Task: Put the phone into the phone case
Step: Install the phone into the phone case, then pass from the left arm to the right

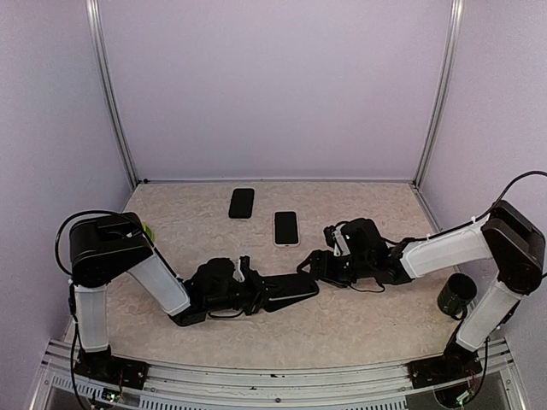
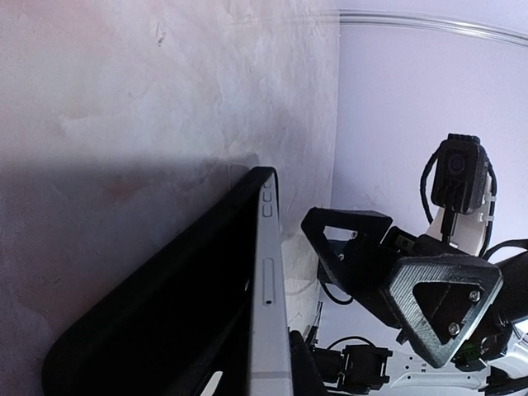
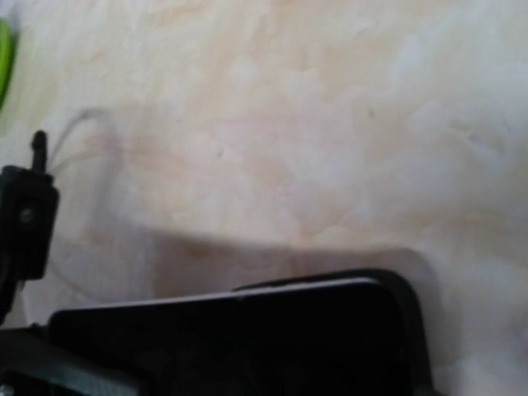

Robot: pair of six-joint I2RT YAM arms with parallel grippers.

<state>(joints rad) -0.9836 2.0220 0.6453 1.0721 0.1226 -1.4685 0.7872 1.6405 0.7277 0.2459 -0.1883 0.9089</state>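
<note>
At left pincer (image 1: 253,289): clamped tight on phone (image 2: 271,322), thin slab, smooth silver edge, partly seated in matte black case (image 2: 165,313) with rounded lip. Just beyond its far end, right pincer (image 1: 314,266): jaws apart, black triangular fingers (image 2: 445,305). Underneath, mottled beige table (image 1: 359,333), faintly crinkled.

The counter (image 1: 359,329) is patterned in beige with pale marbling. The phone case (image 2: 157,322) is coloured black, and the phone (image 2: 270,322) is edged in silver-grey. The arm links (image 1: 444,248) are finished white with black joints. The walls (image 1: 273,85) are tinted pale lilac
</note>
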